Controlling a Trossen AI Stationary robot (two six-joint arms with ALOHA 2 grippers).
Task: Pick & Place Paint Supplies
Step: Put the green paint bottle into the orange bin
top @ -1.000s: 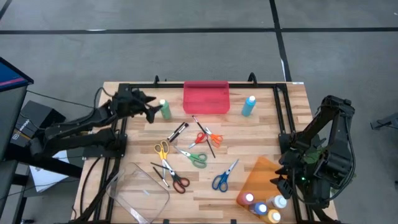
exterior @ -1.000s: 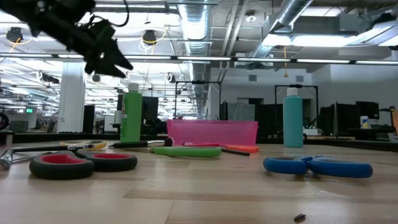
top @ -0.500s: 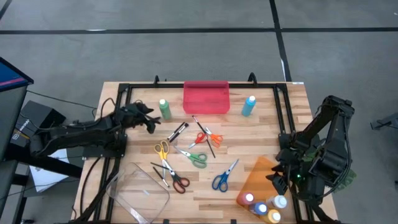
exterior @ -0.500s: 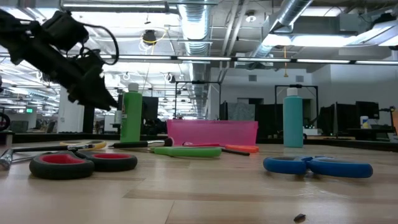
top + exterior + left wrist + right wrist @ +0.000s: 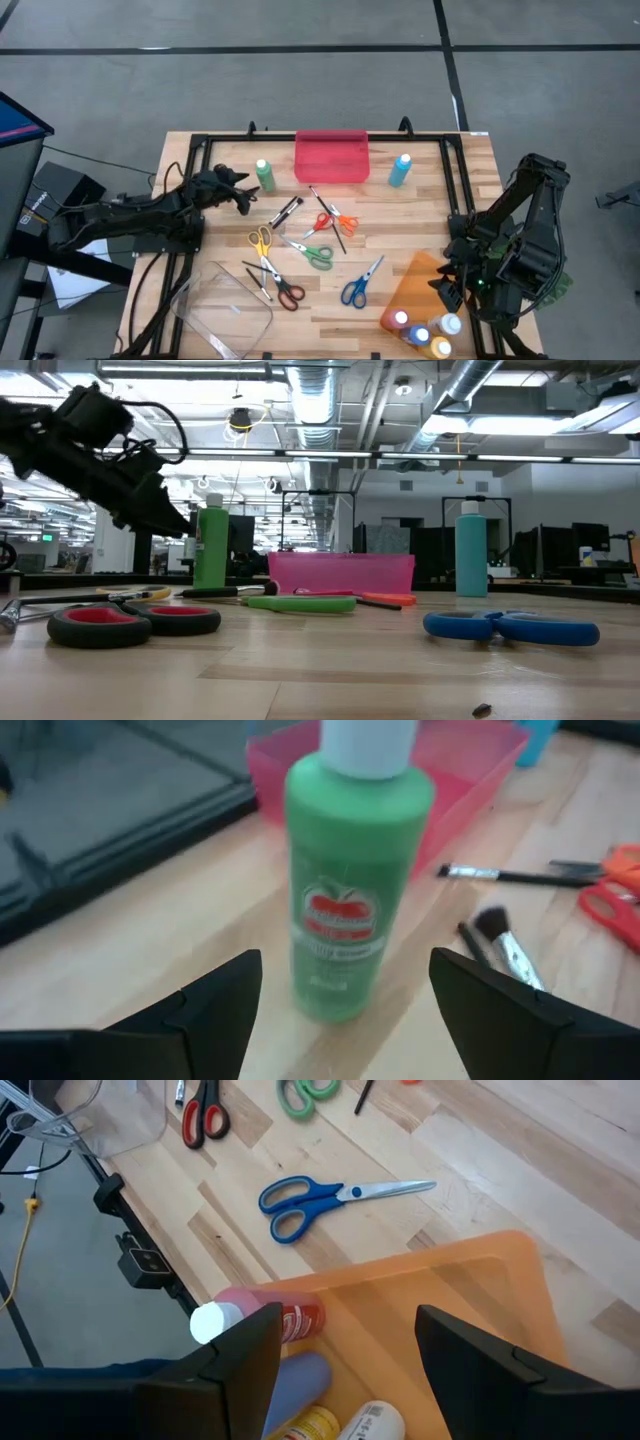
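red tray [image 5: 331, 156], orange tray [image 5: 421, 288], clear tray [image 5: 225, 310]

The light wooden plank table [image 5: 420, 215] carries a black metal frame [image 5: 447, 190] along its edges. A rectangular red plastic tray [image 5: 331, 156] rests at the far edge, centred. An upright green paint bottle with a white cap [image 5: 265, 176] stands beside the tray on one side; an upright teal paint bottle with a white cap [image 5: 400, 170] stands on the other. Mid-table lie a dark-handled brush [image 5: 286, 211], orange-handled scissors [image 5: 340, 221], yellow-handled scissors [image 5: 261, 243], green-handled scissors [image 5: 313, 254], red-handled scissors [image 5: 284, 291] and blue-handled scissors [image 5: 358, 284]. A clear plastic tray [image 5: 226, 308] and an orange plastic tray [image 5: 420, 285] occupy the near corners.
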